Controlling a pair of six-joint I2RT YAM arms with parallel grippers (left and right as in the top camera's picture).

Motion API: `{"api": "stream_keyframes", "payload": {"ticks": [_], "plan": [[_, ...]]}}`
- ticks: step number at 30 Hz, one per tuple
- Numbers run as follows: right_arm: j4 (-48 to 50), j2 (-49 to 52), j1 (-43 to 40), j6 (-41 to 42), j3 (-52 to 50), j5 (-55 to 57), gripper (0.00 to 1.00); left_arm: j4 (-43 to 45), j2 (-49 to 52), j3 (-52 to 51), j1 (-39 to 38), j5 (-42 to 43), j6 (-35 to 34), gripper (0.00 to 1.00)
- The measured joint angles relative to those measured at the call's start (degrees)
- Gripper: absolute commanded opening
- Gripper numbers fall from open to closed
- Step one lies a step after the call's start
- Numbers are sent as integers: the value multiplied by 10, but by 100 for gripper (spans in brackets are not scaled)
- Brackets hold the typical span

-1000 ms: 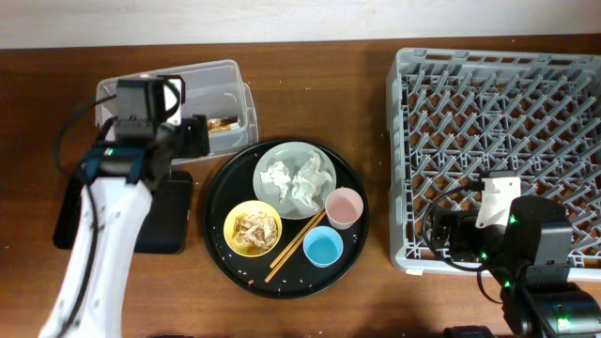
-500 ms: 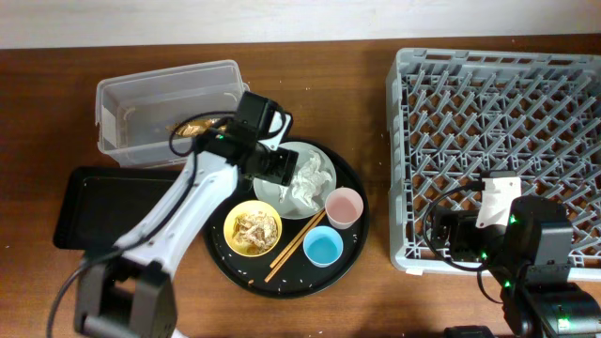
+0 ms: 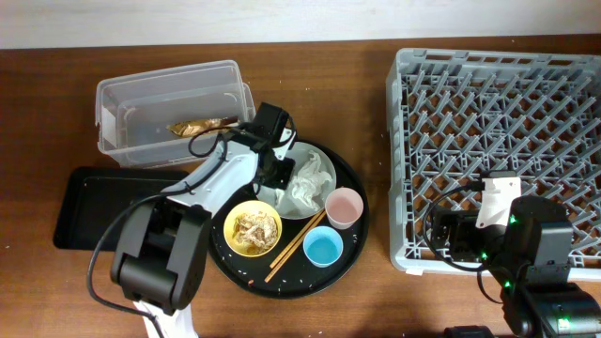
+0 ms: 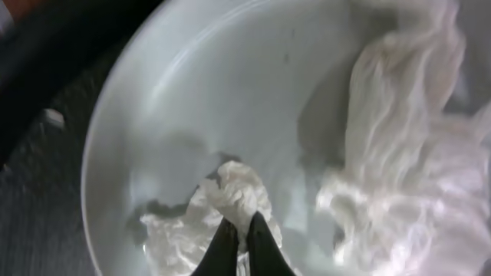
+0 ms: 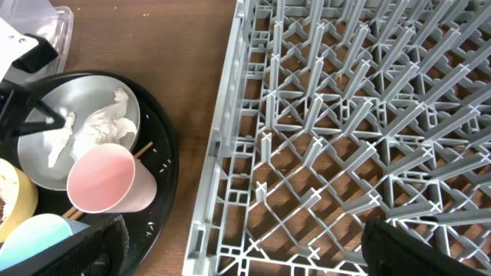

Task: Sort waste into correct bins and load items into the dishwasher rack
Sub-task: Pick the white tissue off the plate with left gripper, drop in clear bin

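My left gripper (image 4: 239, 220) is shut on a small crumpled white tissue (image 4: 234, 192) lying on the pale grey-green plate (image 4: 222, 77). A bigger tissue wad (image 4: 399, 153) lies to its right on the same plate. From overhead, the left gripper (image 3: 275, 169) is over the plate's (image 3: 324, 153) left half, beside the larger wad (image 3: 310, 180). The clear tub (image 3: 141, 141) holds a brown-gold scrap (image 3: 199, 125). My right gripper (image 5: 253, 249) stands open above the front-left corner of the grey rack (image 5: 345, 115), nothing between its fingers.
The round black tray (image 3: 282, 289) also carries a yellow bowl (image 3: 253, 228) of food scraps, a pink cup (image 3: 344, 207), a blue cup (image 3: 322, 247) and chopsticks (image 3: 296, 246). A shallow black tray (image 3: 94, 202) lies at the left, in front of the tub.
My left arm swung right from above the tub to the plate, then its jaws closed on the small tissue. The right arm has not moved.
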Motion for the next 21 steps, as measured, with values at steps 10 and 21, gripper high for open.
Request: {"api": "stream_keyframes", "payload": {"ticks": [10,21], "plan": [[0,0,0,0,0,0,98,40,-179,80,128,-122,0,36],[0,0,0,0,0,0,98,19,-143,80,151,-54,0,67]]}}
